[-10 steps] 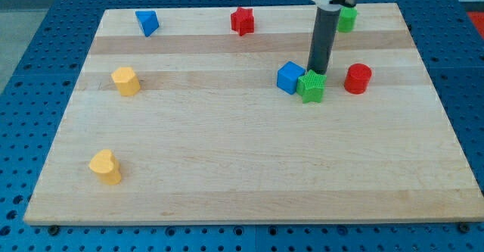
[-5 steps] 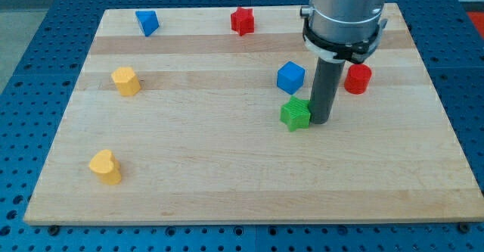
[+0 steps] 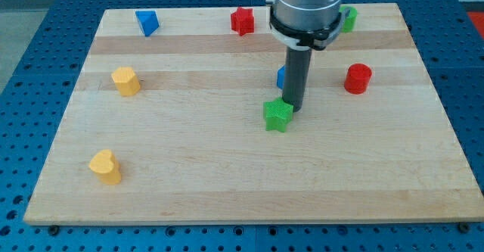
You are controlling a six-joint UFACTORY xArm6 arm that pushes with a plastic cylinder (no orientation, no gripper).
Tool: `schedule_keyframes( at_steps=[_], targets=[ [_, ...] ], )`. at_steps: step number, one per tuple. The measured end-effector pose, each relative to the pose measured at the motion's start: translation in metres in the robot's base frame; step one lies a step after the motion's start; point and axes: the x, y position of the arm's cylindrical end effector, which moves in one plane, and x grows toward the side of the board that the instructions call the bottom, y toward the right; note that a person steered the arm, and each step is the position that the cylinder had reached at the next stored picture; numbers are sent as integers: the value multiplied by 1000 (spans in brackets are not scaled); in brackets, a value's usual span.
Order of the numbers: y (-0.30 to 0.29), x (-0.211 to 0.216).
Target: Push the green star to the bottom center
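Observation:
The green star point(image 3: 277, 116) lies a little right of the board's middle. My tip point(image 3: 293, 109) touches the star's upper right side. The rod rises from there and hides most of the blue cube point(image 3: 280, 76) just above the star. The wooden board point(image 3: 242, 184) fills most of the view.
A red cylinder point(image 3: 358, 79) stands to the right of the rod. A red star point(image 3: 242, 20), a blue triangular block point(image 3: 147, 22) and a green block point(image 3: 348, 17) lie along the top edge. Two yellow blocks lie at the left point(image 3: 125, 80) and lower left point(image 3: 105, 166).
The green star has slid down and to the left, away from the blue cube. My tip moved with it and swung from its right side to its upper right.

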Motion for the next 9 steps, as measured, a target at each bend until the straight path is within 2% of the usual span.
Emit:
schedule_keyframes(
  at_steps=[3, 9],
  targets=[
    [-44, 1],
    [-47, 63]
  ],
)
